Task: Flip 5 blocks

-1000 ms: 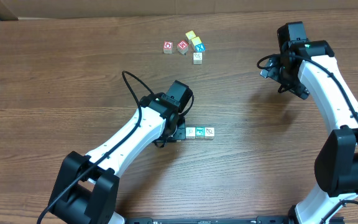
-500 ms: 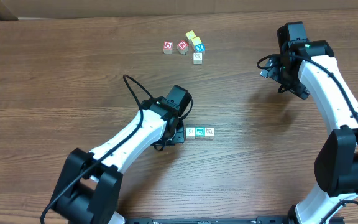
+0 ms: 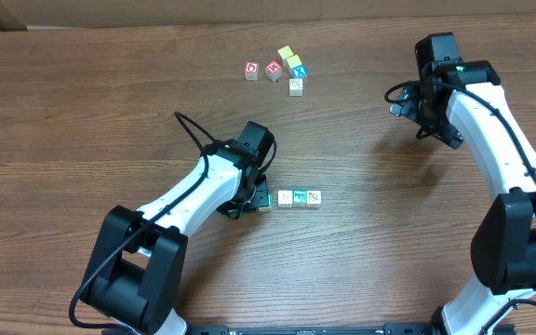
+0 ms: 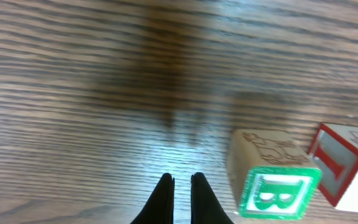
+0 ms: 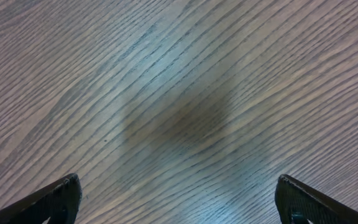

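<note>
Left gripper: jaws pressed together, nothing between them, tips low over bare table. From overhead it sits just beside the left end of a row of four blocks; whether it touches the end one cannot be told. The wrist view shows that end block, the B block, to the right of the tips, with a red-lettered block close against its far side.

Right gripper: jaws spread wide, empty, over bare wood at the right of the table, well apart from every block.

A loose cluster of six blocks lies near the far edge.

Handling, as judged: each block looks like a light, rigid wooden cube with smooth printed faces. It should be sturdy enough to pinch firmly, yet likely to skid or tumble under a glancing push. The jaws dwarf it, so they must first part a little. The best hold is probably across two opposite free side faces at mid-height. In the row that means the pair of faces not shared with a neighbour. A careless close could drag the adjoining block along.
</note>
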Action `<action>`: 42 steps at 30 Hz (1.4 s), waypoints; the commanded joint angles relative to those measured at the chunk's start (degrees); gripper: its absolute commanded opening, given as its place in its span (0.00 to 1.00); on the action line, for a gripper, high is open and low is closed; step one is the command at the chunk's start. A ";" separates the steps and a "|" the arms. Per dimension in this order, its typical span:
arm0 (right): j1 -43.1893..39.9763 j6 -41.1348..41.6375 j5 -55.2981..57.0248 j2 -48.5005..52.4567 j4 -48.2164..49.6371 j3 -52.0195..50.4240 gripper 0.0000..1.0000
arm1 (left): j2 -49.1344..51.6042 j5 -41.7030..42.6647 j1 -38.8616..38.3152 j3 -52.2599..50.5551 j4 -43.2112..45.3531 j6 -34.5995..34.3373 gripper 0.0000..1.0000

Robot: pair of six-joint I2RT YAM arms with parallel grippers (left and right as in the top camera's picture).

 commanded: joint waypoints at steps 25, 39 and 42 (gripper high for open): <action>0.11 0.04 0.28 -1.31 0.33 0.31 1.00 | 0.28 5.73 -0.07 -0.39 4.37 0.96 0.06; 0.11 0.04 0.26 -1.31 0.33 0.31 1.00 | 0.28 5.75 -0.09 -0.39 6.51 0.57 0.06; 0.11 0.02 0.28 -1.31 0.33 0.31 1.00 | 0.28 5.77 -0.07 -0.39 7.63 0.57 0.06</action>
